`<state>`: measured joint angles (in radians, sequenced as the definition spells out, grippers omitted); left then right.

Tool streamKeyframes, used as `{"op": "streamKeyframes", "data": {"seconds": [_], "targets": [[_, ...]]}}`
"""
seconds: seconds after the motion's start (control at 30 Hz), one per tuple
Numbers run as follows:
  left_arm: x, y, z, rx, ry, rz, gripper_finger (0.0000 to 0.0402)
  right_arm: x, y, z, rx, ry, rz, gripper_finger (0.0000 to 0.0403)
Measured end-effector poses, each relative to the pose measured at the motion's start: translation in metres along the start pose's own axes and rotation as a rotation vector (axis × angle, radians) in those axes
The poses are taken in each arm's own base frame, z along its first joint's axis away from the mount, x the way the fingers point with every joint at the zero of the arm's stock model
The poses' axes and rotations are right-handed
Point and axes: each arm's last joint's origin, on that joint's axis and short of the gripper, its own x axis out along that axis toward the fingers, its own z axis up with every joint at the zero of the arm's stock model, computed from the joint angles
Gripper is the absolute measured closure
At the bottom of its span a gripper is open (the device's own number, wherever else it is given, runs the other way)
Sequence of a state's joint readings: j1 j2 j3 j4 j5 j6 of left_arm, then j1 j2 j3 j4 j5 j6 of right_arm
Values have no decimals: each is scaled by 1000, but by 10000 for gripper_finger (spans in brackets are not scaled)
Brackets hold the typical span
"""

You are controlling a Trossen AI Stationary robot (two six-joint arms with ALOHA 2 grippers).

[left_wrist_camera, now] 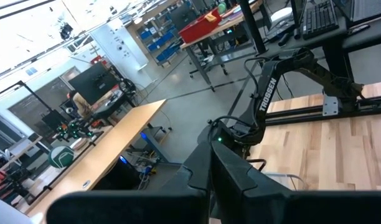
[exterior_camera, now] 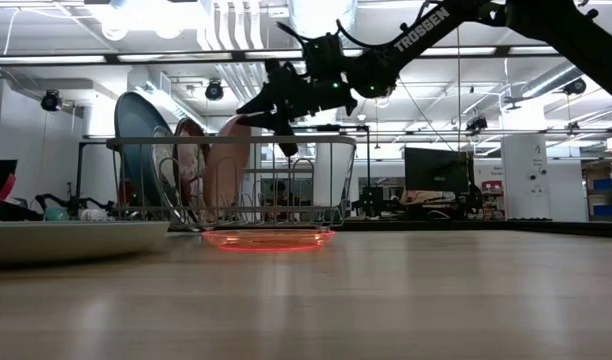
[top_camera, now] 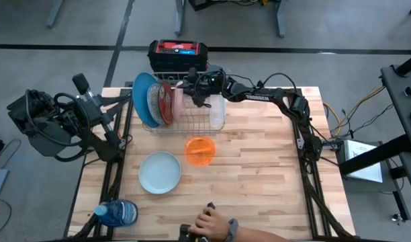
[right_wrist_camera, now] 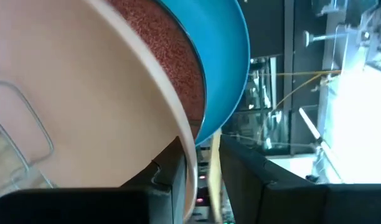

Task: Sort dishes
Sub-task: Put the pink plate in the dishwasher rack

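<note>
The right wrist view is filled by the pink dish (right_wrist_camera: 72, 93), its pale inner face spreading across most of the picture and its rim curving down toward the right tool (right_wrist_camera: 203, 180); the rim runs between the two dark fingers (right_wrist_camera: 169, 183), which stand close on either side of it; behind the pink dish lies a speckled reddish-brown plate (right_wrist_camera: 159, 43), and behind that the large plain blue plate (right_wrist_camera: 225, 68); a thin rack wire (right_wrist_camera: 28, 118) crosses the pink surface; beyond the dishes, bright room fittings show.
</note>
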<state>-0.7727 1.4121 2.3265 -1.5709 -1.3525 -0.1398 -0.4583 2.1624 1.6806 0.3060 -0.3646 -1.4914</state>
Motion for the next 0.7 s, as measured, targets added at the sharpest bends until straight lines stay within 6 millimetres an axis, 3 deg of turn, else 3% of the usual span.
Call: {"op": "streamKeyframes", "data": {"seconds": [0.33,0.7], "targets": [[0,0,0,0,0,0,402,5,5,11,92,60,32,290],[0,0,0,0,0,0,401,9,0,22,269,171,-56,236]]}}
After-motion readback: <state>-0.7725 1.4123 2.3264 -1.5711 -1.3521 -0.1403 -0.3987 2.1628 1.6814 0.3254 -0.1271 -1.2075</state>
